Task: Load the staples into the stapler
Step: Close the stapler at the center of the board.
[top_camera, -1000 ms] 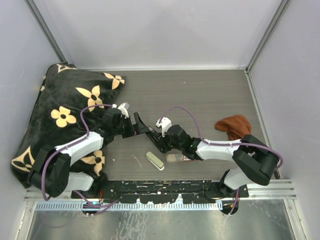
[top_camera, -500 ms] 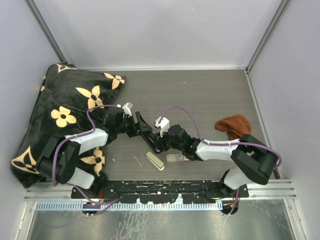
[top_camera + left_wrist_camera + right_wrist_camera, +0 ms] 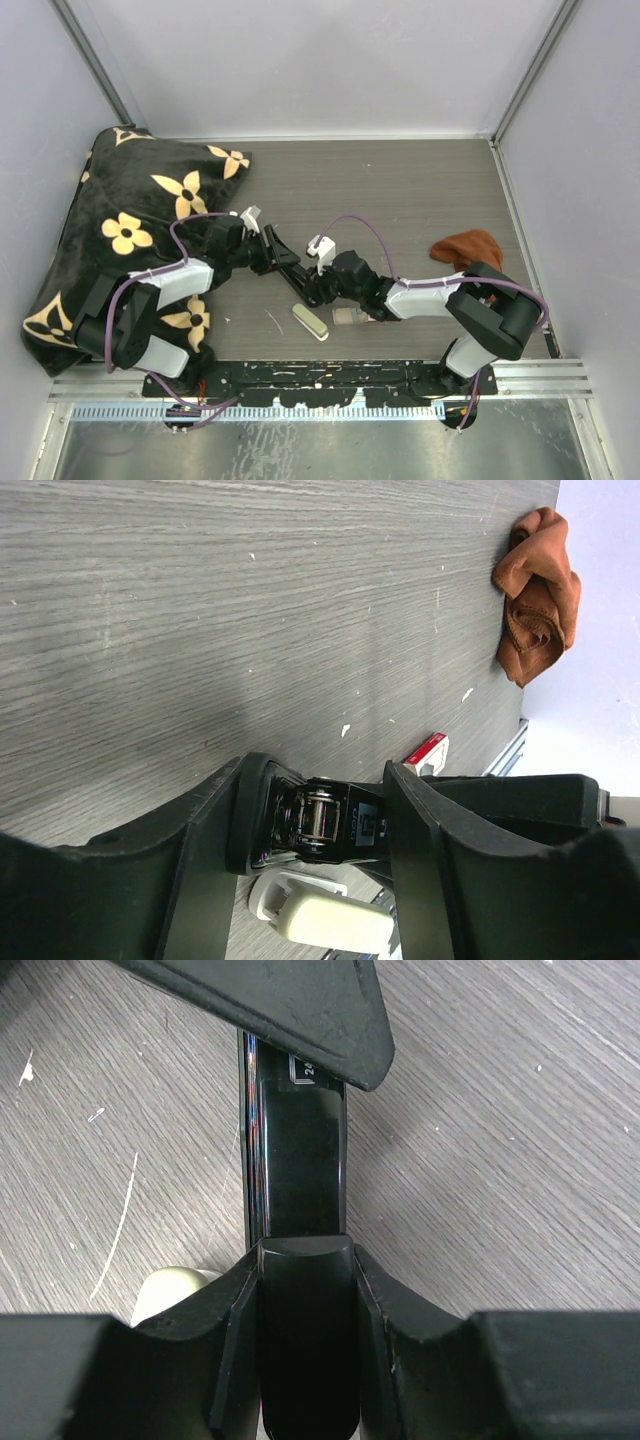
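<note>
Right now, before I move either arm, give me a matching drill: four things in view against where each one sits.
1. stapler
2. orange-brown cloth
3. cream oblong
4. flowered cushion

A. left side of the table
B. right side of the table
C. clamped in the right gripper
D. flat on the table, nearer the arm bases than the stapler

Pairs: 1-C, 2-B, 3-D, 4-A
</note>
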Robot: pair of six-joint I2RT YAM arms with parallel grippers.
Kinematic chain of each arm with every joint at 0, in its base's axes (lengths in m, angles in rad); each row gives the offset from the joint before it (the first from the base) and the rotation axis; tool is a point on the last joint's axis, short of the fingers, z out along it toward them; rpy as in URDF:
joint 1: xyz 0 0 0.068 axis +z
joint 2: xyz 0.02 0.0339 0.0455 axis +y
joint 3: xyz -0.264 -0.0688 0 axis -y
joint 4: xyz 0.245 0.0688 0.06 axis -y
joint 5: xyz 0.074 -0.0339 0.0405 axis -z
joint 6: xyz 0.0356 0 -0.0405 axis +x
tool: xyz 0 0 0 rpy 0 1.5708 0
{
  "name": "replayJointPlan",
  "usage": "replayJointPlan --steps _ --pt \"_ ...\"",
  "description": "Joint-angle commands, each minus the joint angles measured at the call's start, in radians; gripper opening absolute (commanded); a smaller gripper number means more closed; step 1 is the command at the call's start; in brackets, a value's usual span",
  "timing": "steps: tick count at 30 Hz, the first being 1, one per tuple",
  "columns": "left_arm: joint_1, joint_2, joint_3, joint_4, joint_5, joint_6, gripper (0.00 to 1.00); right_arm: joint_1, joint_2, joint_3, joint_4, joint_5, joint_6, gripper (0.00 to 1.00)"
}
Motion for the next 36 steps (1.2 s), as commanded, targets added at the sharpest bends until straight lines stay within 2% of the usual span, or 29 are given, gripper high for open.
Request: replayJointPlan --steps 1,6,10,14,17,24,26,27,32,36 --pt "-0.010 -0.068 0.006 0.060 0.077 -0.025 0.47 0.004 0.007 0.048 0.069 0.006 0.011 0.01" --pt "-0.010 -0.087 0.005 0.047 0.079 -0.029 0.31 0.004 0.007 0.055 0.051 0.018 0.020 0.07" --pt "-0.010 -0.108 -0.002 0.045 0.077 -0.037 0.14 0.004 -0.004 0.056 0.039 0.031 0.027 0.24" --pt "-0.010 -0.132 -0.010 0.035 0.061 -0.028 0.01 0.002 -0.035 0.041 0.040 0.039 0.030 0.44" --pt "-0.010 -0.143 -0.016 0.025 0.052 -0.017 0.00 -0.001 -0.064 0.032 0.031 0.033 0.032 0.58" --pt "-0.007 -0.184 -0.024 0.026 0.059 -0.003 0.00 -0.054 -0.167 0.009 -0.027 -0.043 0.042 0.74" --pt "-0.005 -0.221 -0.024 0.023 0.058 0.004 0.00 -0.077 -0.196 0.010 -0.055 -0.086 0.045 0.86" --pt "-0.003 -0.229 -0.025 0.018 0.058 0.008 0.00 -0.085 -0.209 0.010 -0.067 -0.100 0.046 0.88" --pt "0.005 -0.230 -0.022 0.000 0.058 0.016 0.00 -0.087 -0.206 0.026 -0.139 -0.131 -0.001 0.87" --pt "0.005 -0.205 -0.017 0.006 0.066 0.015 0.00 -0.063 -0.139 0.033 -0.093 -0.145 -0.003 0.85"
